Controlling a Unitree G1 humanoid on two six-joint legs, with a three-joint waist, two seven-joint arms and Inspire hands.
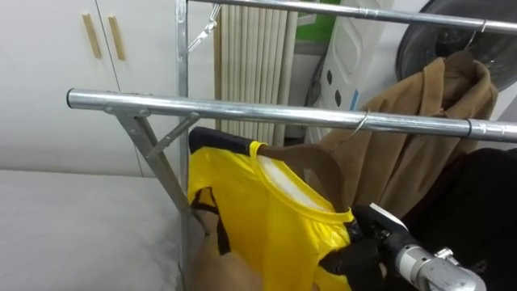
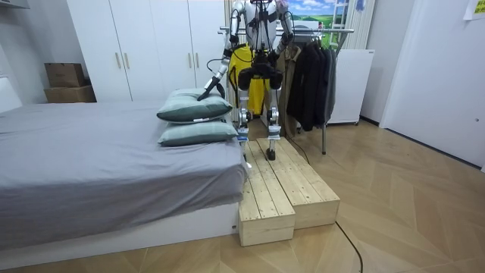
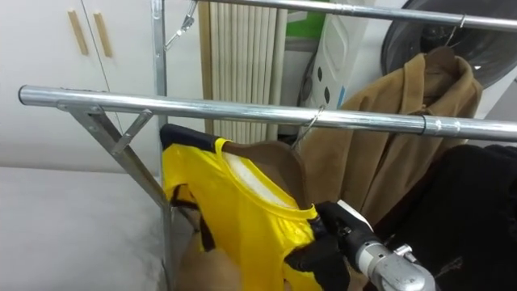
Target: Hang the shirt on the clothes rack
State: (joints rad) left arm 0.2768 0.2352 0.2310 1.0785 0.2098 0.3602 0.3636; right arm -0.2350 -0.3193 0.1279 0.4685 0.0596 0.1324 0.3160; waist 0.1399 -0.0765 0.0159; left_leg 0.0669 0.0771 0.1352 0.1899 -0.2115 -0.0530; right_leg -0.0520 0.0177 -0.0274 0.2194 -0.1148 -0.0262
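Observation:
A yellow shirt (image 1: 258,212) with dark shoulders hangs on a brown hanger (image 1: 317,162). The hanger's wire hook (image 1: 363,121) sits over the lower metal rail (image 1: 242,108) of the clothes rack. My right hand (image 1: 355,257) comes in from the lower right, its dark fingers curled on the shirt's shoulder edge (image 3: 300,233). In the room view I stand on a wooden platform (image 2: 284,189) facing the rack, and my left hand (image 2: 204,95) hangs low over the pillows.
A brown coat (image 1: 440,101) hangs from the upper rail (image 1: 347,10), with black clothes (image 1: 481,210) at the right. The rack's slanted brace (image 1: 153,153) stands left of the shirt. White wardrobe (image 1: 65,73) behind, grey bed (image 2: 98,159) beside the platform.

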